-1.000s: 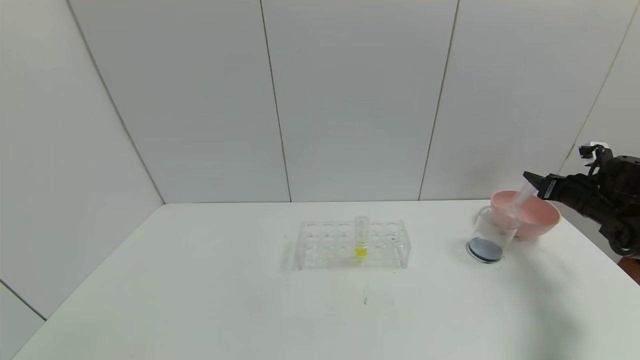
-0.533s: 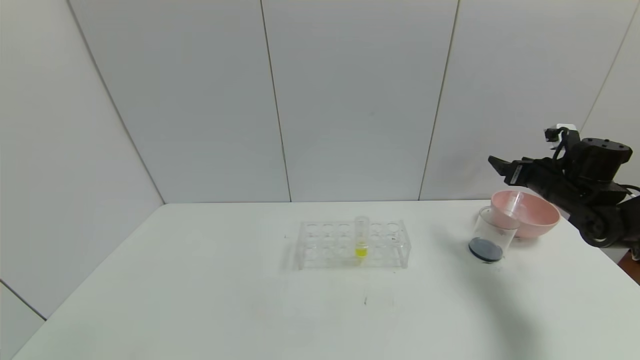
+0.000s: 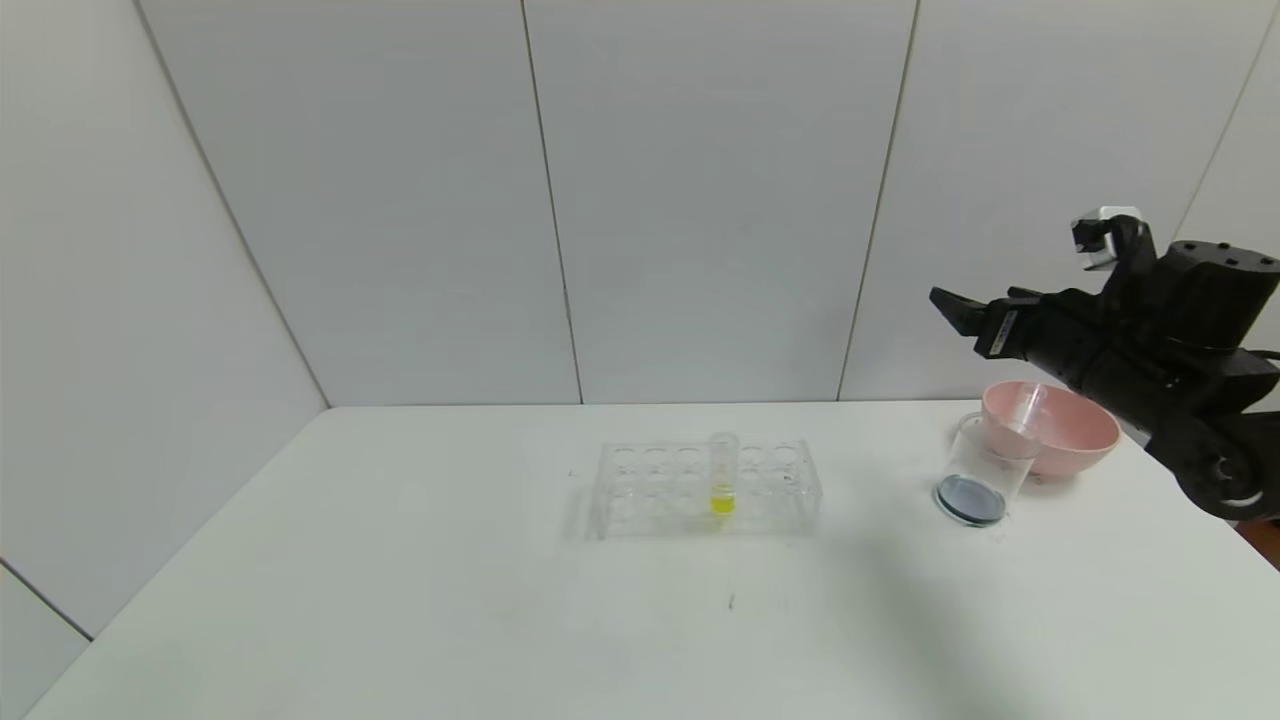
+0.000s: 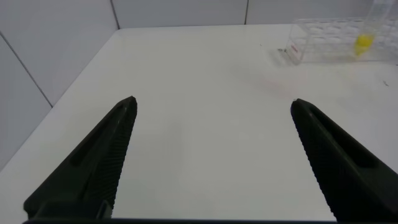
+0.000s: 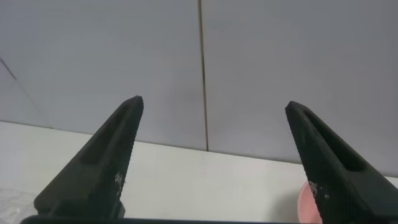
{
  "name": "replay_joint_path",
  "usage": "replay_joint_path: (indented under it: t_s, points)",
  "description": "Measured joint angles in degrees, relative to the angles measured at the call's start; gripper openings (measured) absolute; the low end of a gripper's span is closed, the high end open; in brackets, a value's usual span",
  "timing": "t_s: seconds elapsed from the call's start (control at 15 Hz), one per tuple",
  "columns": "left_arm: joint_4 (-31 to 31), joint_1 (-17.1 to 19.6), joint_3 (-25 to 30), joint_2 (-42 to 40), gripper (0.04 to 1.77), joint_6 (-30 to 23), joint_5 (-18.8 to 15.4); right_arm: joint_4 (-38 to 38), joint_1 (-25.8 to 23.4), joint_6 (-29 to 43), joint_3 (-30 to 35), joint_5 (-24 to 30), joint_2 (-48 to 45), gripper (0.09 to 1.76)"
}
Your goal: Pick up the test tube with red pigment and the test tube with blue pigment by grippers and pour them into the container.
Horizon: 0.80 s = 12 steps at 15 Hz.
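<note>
Two black pointed fingers of the right gripper (image 3: 955, 312) are spread wide, held empty above the clear round cup (image 3: 982, 470). Left gripper (image 4: 214, 112) fingers are spread wide too.

No text, number or brand can be read anywhere. The right gripper (image 3: 955, 312) carries a small white label on its side, at about 3 o'clock from the fingertips, but its print is too small to read. The rack (image 3: 706, 488) carries a small reddish marking on its left end.
</note>
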Motion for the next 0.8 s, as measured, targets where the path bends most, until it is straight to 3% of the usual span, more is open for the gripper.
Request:
replay_joint_path:
  t_s: [0.33,0.8]
  points:
    - [0.0,0.0,0.0,0.0,1.76,0.0,0.0,-1.5,-1.9,-0.2,11.5,0.0,-17.4,1.67]
    - [0.0,0.0,0.0,0.0,1.76,0.0,0.0,-2.0,-7.9,-1.6,29.5,0.3,-50.6,1.69]
